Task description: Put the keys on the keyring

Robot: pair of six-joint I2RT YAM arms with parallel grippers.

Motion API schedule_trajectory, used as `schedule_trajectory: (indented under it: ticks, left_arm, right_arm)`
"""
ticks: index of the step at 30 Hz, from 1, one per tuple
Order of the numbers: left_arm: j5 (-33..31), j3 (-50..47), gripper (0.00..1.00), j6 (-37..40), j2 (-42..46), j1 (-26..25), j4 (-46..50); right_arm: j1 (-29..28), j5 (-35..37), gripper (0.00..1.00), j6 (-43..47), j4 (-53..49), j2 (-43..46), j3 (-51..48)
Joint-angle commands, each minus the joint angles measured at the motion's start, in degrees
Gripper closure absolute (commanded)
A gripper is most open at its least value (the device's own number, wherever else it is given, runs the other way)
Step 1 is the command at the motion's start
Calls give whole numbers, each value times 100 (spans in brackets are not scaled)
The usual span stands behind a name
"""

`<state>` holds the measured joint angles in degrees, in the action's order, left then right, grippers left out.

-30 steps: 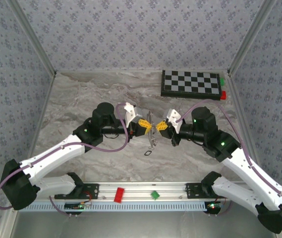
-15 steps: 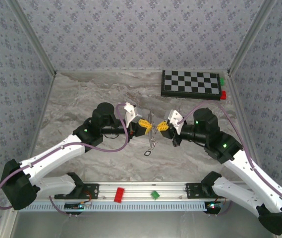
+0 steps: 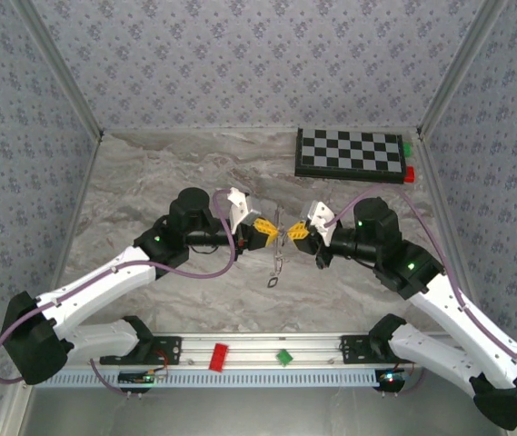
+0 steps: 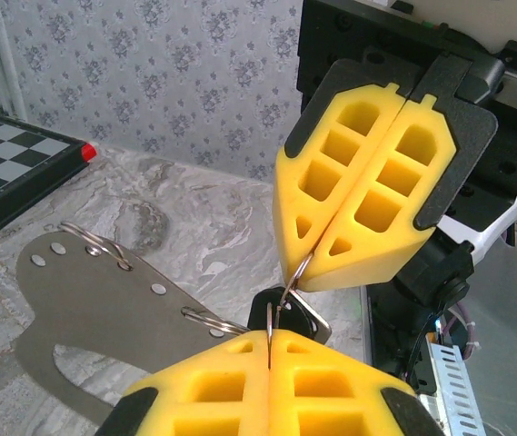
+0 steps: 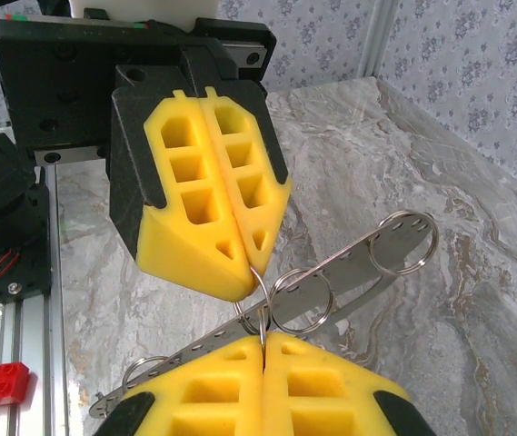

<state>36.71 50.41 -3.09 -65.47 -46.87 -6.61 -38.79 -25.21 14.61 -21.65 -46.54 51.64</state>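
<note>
The top external camera sits high behind the arm bases, looking down and forward over the whole marble table [image 3: 149, 182] to the checkered board [image 3: 349, 153] at the far right. Each wrist camera looks along its own yellow fingers, very close, straight at the other arm: the left wrist view faces the right gripper [image 4: 308, 272], and the right wrist view faces the left gripper [image 5: 247, 265]. All three views share the spot where both tips pinch the keyring [image 5: 266, 292].

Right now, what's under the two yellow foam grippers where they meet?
A flat perforated metal strip with silver split rings hangs under the left gripper and right gripper. A black key head peeks out; its blade is covered.
</note>
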Motion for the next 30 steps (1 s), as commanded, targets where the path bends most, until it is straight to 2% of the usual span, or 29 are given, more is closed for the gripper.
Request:
schedule_trajectory:
  ticks: [1, 19, 26, 30]
  left_arm:
    - [206, 128, 100, 28, -18, 15, -183]
    - [107, 144, 100, -6, -18, 13, -187]
    - [79, 147, 100, 80, 8, 16, -83]
    - [-230, 267, 100, 227, -13, 18, 242]
  right_arm:
    - [-32, 54, 100, 76, 52, -26, 45]
    - [-162, 104, 100, 217, -33, -73, 21]
    - [-287, 526, 100, 398, -27, 29, -81]
    - [-360, 957, 100, 812, 208, 348, -372]
